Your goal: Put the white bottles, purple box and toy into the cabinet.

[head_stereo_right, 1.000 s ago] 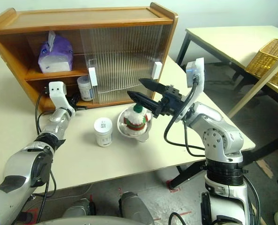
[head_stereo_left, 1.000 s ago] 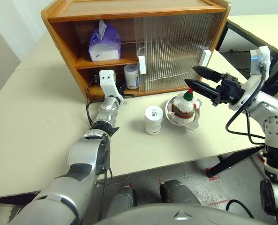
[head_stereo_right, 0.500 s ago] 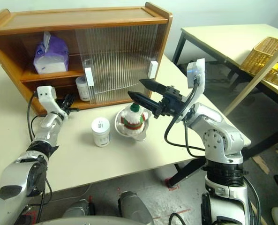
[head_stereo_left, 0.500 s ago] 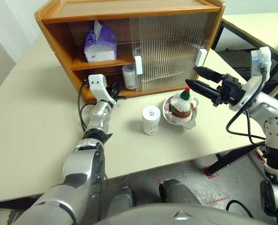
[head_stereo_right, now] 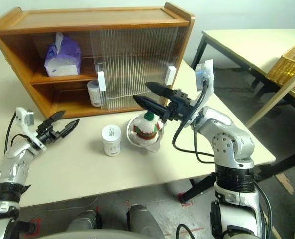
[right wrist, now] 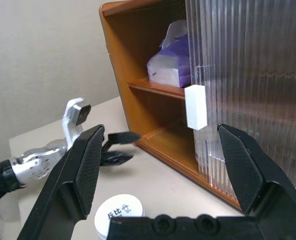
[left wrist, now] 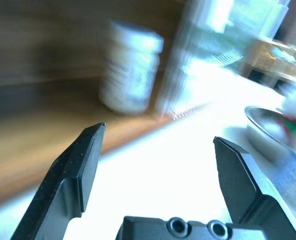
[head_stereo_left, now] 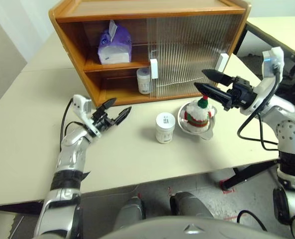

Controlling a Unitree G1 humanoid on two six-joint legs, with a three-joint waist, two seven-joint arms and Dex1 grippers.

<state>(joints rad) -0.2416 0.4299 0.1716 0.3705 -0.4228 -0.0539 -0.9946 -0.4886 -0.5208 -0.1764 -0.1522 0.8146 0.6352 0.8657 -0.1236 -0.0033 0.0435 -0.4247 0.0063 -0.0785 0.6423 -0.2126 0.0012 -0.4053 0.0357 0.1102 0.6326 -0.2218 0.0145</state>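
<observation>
The brown cabinet (head_stereo_left: pixel 137 11) stands at the back of the table, its left half uncovered. On its upper shelf sits the purple box (head_stereo_left: pixel 113 46). One white bottle (head_stereo_left: pixel 143 80) stands on the lower shelf beside the door edge. The other white bottle (head_stereo_left: pixel 164 128) stands on the table. The toy (head_stereo_left: pixel 199 111) sits in a steel bowl. My left gripper (head_stereo_left: pixel 118 106) is open and empty, low over the table in front of the cabinet's left side. My right gripper (head_stereo_left: pixel 199 78) hangs open and empty just above the toy.
The steel bowl (head_stereo_left: pixel 208 129) holding the toy stands right of the table bottle. The ribbed sliding doors with white handles (head_stereo_left: pixel 153 68) cover the cabinet's right half. A second table with a wicker basket (head_stereo_right: pixel 286 64) is at the far right.
My left gripper has opened and drawn back out of the cabinet toward the near left. My right gripper has stayed put.
</observation>
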